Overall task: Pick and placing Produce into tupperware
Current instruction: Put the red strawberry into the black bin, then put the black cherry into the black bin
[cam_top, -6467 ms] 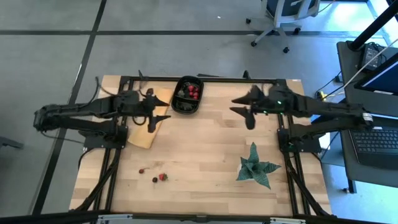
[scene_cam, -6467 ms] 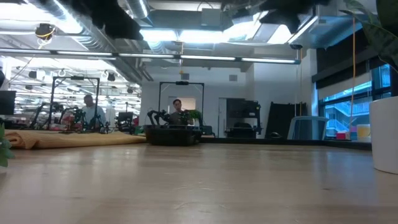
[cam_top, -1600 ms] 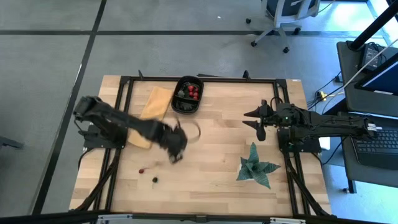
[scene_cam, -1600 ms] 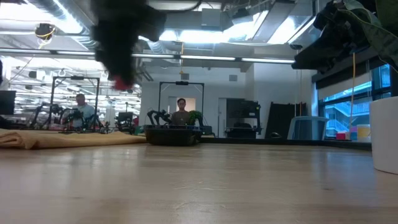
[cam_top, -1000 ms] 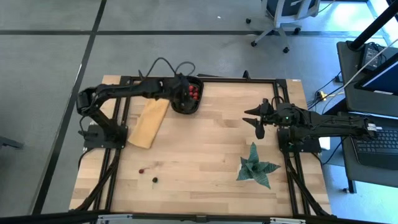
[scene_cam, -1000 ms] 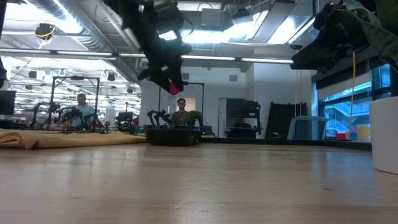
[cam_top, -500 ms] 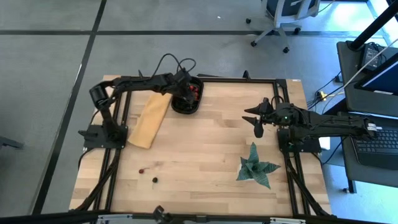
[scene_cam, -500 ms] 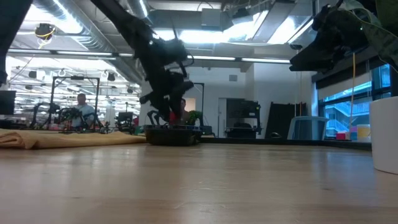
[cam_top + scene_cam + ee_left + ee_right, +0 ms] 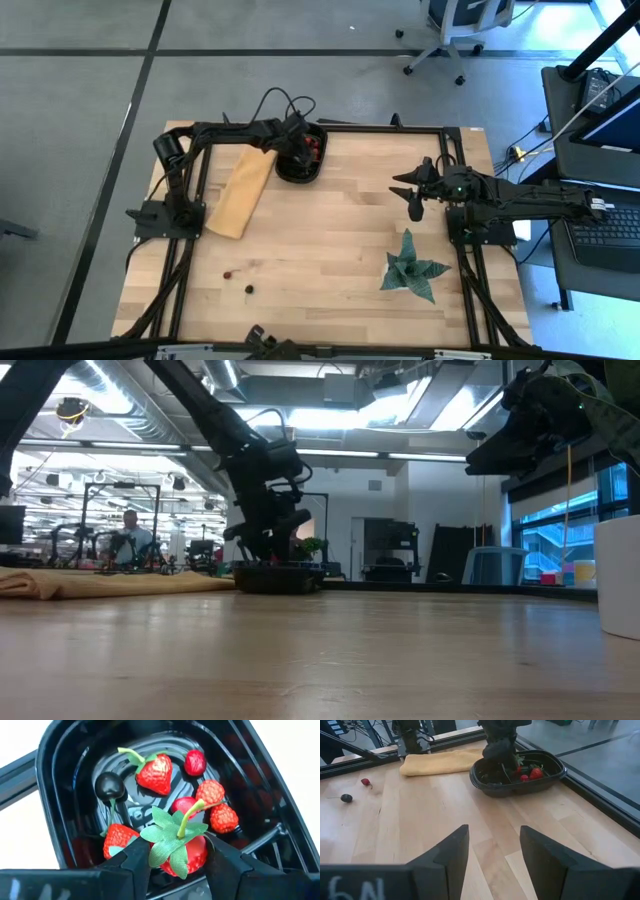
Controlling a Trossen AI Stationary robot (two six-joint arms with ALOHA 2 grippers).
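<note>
A tan folded cloth [image 9: 240, 193] and green spiky plant [image 9: 411, 268] lie well apart.

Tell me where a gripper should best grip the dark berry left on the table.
Probably across the round body of the dark berry, coming straight down from above. It lies alone on bare wood, apart from the red berry, so fingers have room either side. Its stem looks too thin to hold.

Prob. robotics lab: more robot rigs [image 9: 110, 545] behind

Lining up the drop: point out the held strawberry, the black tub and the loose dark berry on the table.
held strawberry [image 9: 192, 855], left wrist view, red flesh under the leaves.
black tub [image 9: 299, 176], high view, near rim.
loose dark berry [image 9: 248, 290], high view, its middle.
</note>
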